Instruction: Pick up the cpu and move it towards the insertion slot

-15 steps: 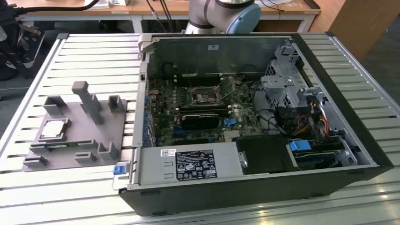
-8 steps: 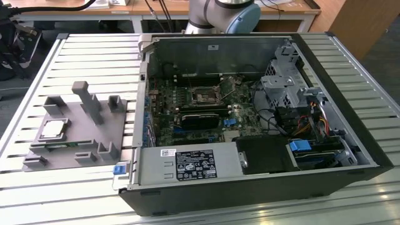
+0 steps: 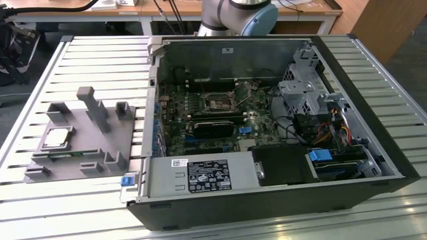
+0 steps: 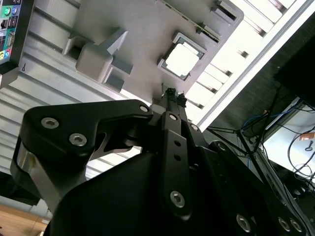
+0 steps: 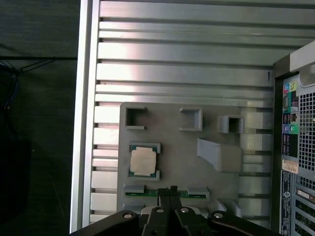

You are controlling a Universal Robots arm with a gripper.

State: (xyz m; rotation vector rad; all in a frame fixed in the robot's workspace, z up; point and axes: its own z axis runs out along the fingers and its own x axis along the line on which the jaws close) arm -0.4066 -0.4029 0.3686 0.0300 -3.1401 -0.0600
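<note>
The cpu [image 3: 57, 137] is seated in a grey holder [image 3: 93, 145] on the bench [image 3: 100, 60], at nine o'clock from the insertion slot [image 3: 220, 102] in the exterior view. The jaws are seen pressed together, empty, near it.

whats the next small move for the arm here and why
Probably a short sideways shift to centre the gripper over the cpu. In the first wrist view the shut fingers sit above the green memory stick at the edge of the grey holder, while the cpu lies untouched in its pocket, off to one side.
</note>
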